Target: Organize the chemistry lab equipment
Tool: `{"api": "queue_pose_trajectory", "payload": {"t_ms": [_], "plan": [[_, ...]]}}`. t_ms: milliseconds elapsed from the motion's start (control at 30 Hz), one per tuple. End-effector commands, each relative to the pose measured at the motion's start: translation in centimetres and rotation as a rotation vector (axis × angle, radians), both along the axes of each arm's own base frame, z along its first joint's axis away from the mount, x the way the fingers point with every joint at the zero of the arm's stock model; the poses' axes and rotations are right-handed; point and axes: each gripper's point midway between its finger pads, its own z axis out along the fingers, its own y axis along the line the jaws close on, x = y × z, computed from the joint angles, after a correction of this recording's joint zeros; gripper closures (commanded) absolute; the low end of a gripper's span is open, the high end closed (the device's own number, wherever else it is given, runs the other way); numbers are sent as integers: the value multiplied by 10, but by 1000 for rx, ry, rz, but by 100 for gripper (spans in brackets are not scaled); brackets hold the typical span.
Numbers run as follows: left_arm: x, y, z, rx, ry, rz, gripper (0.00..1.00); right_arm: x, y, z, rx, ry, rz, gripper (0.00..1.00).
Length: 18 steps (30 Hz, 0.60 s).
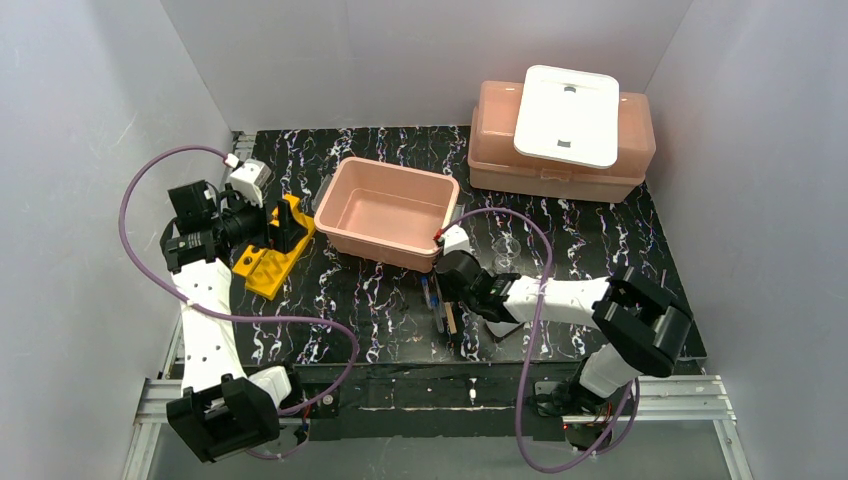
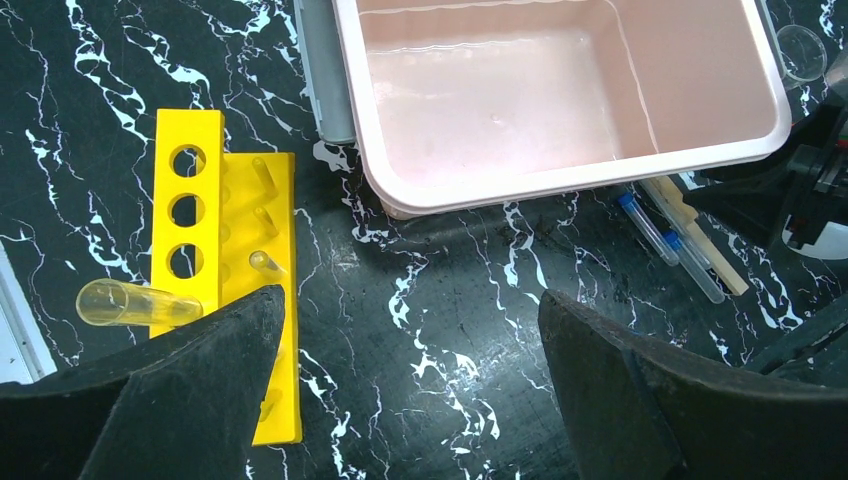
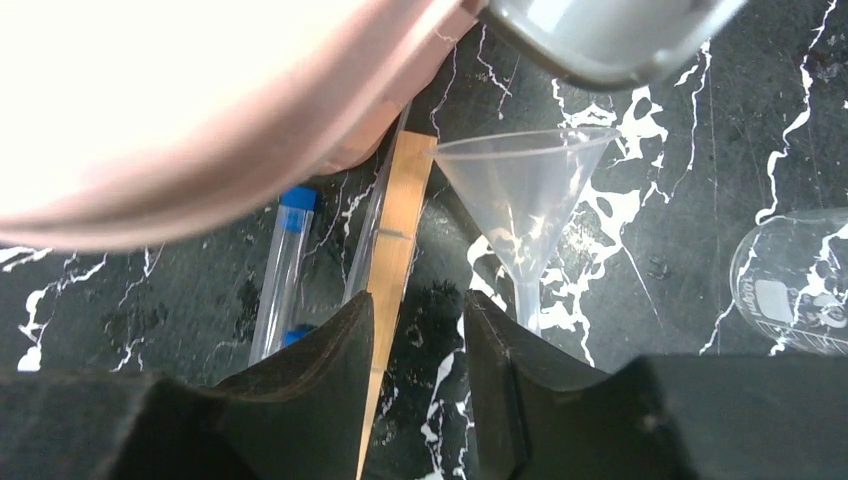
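The yellow holed test-tube rack [image 1: 272, 258] lies at the left, and in the left wrist view [image 2: 225, 240] a clear glass tube [image 2: 135, 303] lies through one hole. My left gripper [image 2: 410, 300] hovers beside the rack, open wide and empty. My right gripper [image 3: 418, 305] is low in front of the open pink tub, its jaws a little apart. The wooden stick [image 3: 400, 220] lies in the gap against the left finger. Blue-capped test tubes lie just left of it. A clear funnel [image 3: 525, 185] and the small clear beaker [image 3: 795, 285] sit to its right. I cannot make out the squeeze bottle.
An open pink tub [image 1: 335, 190] stands at the middle. A closed pink tub [image 1: 490, 150] with a white lid [image 1: 567, 115] on top stands at the back right. A grey rounded object [image 3: 600, 40] sits by the open tub's corner. White walls close in the table.
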Motion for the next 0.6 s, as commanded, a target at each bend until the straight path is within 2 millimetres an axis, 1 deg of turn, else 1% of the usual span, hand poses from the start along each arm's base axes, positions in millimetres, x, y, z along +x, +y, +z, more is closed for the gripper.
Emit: {"api": "queue_pose_trajectory", "payload": {"t_ms": [0, 267, 467, 533, 567], "plan": [[-3, -1, 16, 29, -49, -6, 2, 15, 13, 7, 75, -60, -61, 55], [-4, 0, 12, 45, -45, -9, 2, 8, 13, -15, 69, -6, -74, 57], [-4, 1, 10, 52, -42, -10, 2, 3, 5, -25, 44, 20, -93, 59], [-4, 1, 10, 51, -41, -9, 2, 1, 2, -27, 40, 25, -93, 62], [-4, 1, 10, 50, -41, -10, 2, 0, 0, -27, 40, 25, -96, 65]]}}
